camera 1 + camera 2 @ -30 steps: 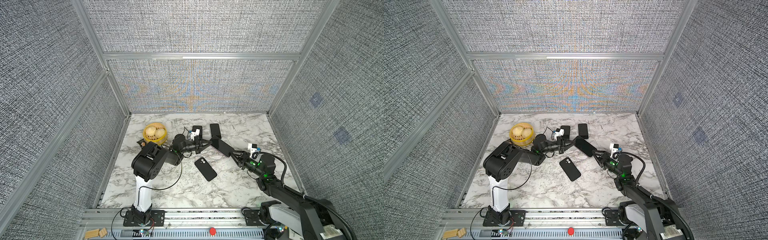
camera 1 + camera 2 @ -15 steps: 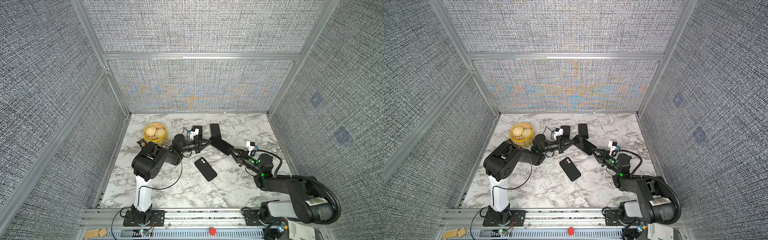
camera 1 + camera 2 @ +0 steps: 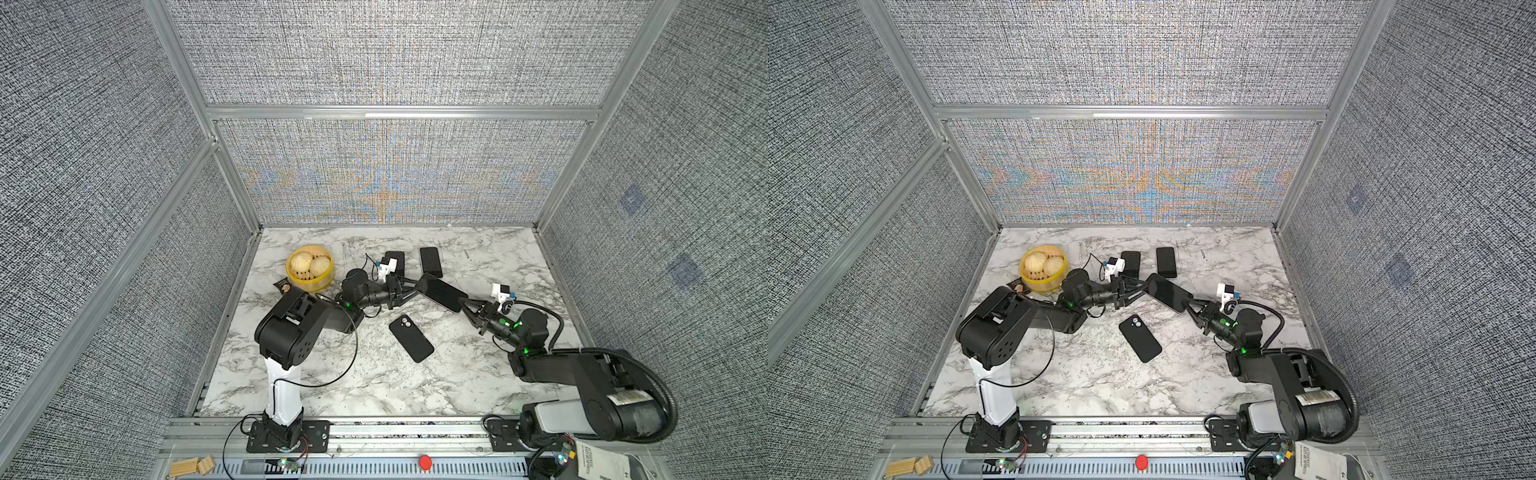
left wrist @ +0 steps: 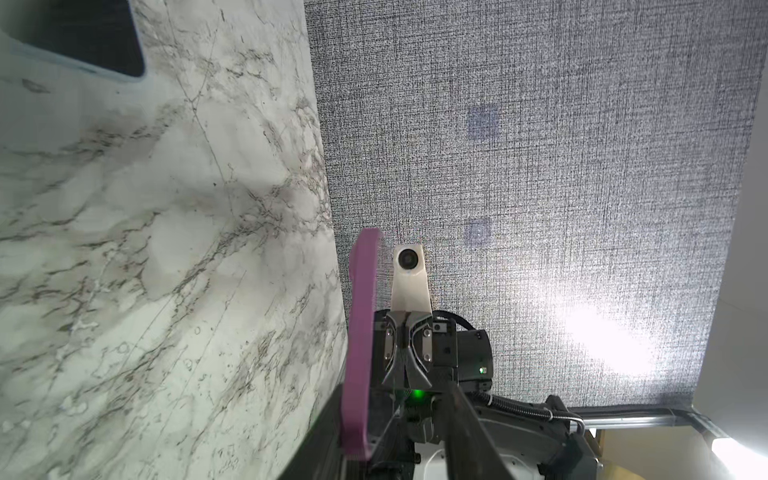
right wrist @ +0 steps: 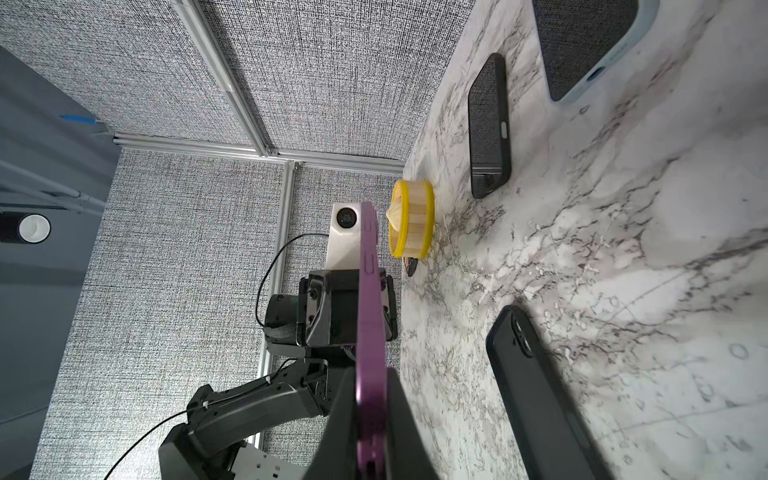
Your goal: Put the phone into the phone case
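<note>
A phone [image 3: 441, 292] with a dark screen and purple edge hangs above the table between both grippers. My right gripper [image 3: 464, 306] is shut on its right end; in the right wrist view both fingers press the purple edge [image 5: 370, 291]. My left gripper [image 3: 409, 288] is open around the left end. In the left wrist view the phone [image 4: 359, 332] leans on one finger, with a gap to the other finger [image 4: 469, 428]. A black phone case [image 3: 411, 338] lies back up on the marble, just in front of the phone.
Two more phones lie at the back: a dark one [image 3: 397, 259] partly behind the left wrist camera, and one with a pale blue rim [image 3: 430, 262]. A yellow steamer basket [image 3: 309, 282] with buns stands back left. Fabric walls close in three sides.
The right gripper has closed on the phone's right end. The left gripper, shut on the phone before, has now opened. The phone has hardly moved.
</note>
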Available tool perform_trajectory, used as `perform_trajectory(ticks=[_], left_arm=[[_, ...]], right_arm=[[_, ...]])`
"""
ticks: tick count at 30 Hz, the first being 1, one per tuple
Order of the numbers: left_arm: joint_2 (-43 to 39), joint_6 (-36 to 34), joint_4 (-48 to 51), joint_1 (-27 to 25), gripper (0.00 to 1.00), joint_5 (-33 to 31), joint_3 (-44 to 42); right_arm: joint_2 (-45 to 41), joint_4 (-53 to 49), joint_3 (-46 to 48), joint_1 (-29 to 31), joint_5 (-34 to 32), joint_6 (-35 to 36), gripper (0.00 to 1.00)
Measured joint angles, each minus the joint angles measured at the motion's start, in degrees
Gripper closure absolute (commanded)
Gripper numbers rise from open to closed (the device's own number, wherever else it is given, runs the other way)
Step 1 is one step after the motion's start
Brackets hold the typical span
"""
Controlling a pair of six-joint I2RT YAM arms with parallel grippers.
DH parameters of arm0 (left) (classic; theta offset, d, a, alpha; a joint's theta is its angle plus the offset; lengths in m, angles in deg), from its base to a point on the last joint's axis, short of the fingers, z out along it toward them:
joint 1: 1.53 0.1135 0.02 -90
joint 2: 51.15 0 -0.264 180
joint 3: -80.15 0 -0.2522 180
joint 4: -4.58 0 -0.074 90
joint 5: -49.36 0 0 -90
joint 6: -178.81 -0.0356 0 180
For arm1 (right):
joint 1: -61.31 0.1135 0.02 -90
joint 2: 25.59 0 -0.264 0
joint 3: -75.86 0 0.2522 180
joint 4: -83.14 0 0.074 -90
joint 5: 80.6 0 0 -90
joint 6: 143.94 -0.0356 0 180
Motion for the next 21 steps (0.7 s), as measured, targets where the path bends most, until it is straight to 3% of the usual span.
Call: perform_trajectory(ticks=[3, 5, 10, 15, 21], left_arm=[[-2.5, -4.0, 4.4, 1.7, 0.47, 0.0, -1.5], [-5.6, -9.6, 12.7, 2.7, 0.42, -0.1, -1.2], [-12.0, -33.0, 47.8, 1.3, 0.35, -6.3, 9.5], [-8.5, -51.0, 75.5, -1.0, 0.35, -16.6, 19.0], [-3.6, -62.1, 94.0, -4.6, 0.37, -25.6, 26.6]], right_arm=[[-5.2, -7.7, -0.2, -1.4, 0.3, 2.5, 1.0], [-10.4, -15.5, -0.8, -2.7, 1.0, 5.3, 1.0], [-22.3, -36.4, -4.3, -4.8, 2.0, 14.3, 1.0], [-28.9, -54.6, -9.1, -5.5, 2.1, 24.6, 1.0], [-30.0, -65.3, -10.9, -5.7, 2.3, 31.3, 1.0]])
